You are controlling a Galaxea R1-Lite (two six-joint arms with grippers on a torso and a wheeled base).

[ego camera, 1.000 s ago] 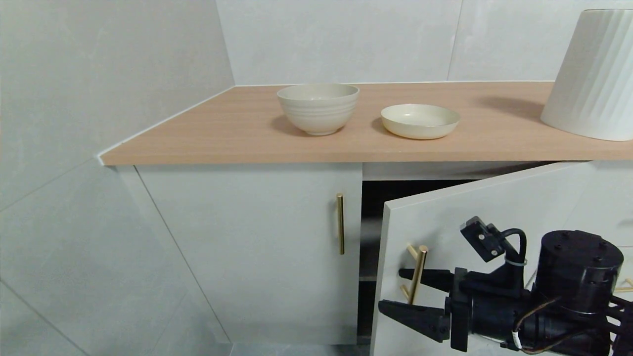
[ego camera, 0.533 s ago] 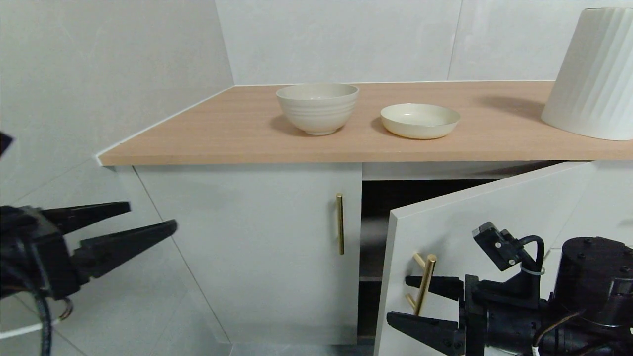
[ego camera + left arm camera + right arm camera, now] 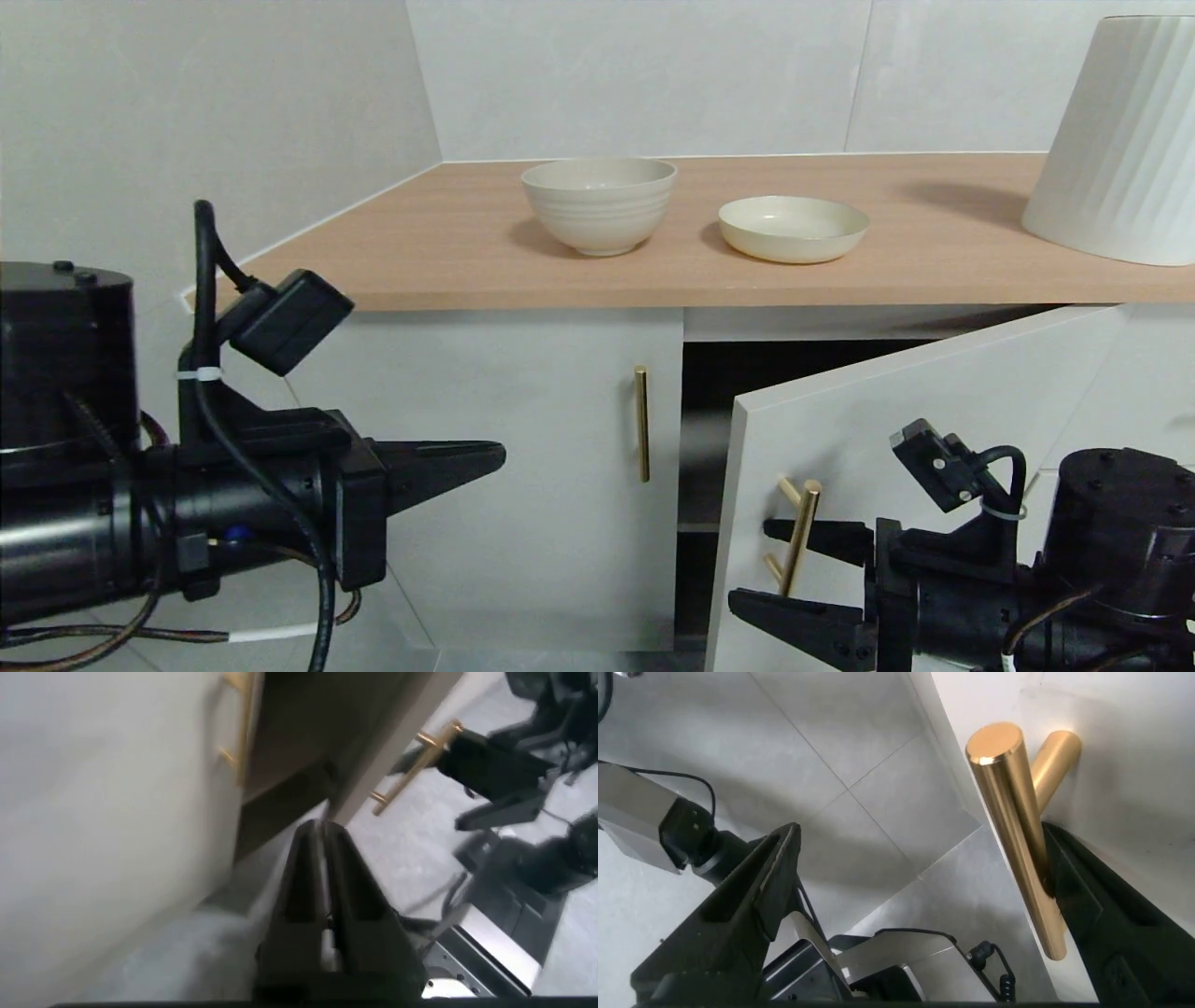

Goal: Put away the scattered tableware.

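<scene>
Ribbed bowl [image 3: 599, 204], shallow dish [image 3: 793, 227] upright on countertop [image 3: 448, 252].

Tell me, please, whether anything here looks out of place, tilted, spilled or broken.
Only the right cabinet door stands out: it hangs ajar, with the open right tool straddling its gold handle. The bowl and the dish sit upright on the countertop, and nothing is spilled or broken.

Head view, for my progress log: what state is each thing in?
Right cabinet door: partly open.
Left cabinet door: shut.
Bowl: upright on the countertop.
Dish: upright, empty.
Left gripper: shut.
Right gripper: open, astride that open door's handle.
</scene>
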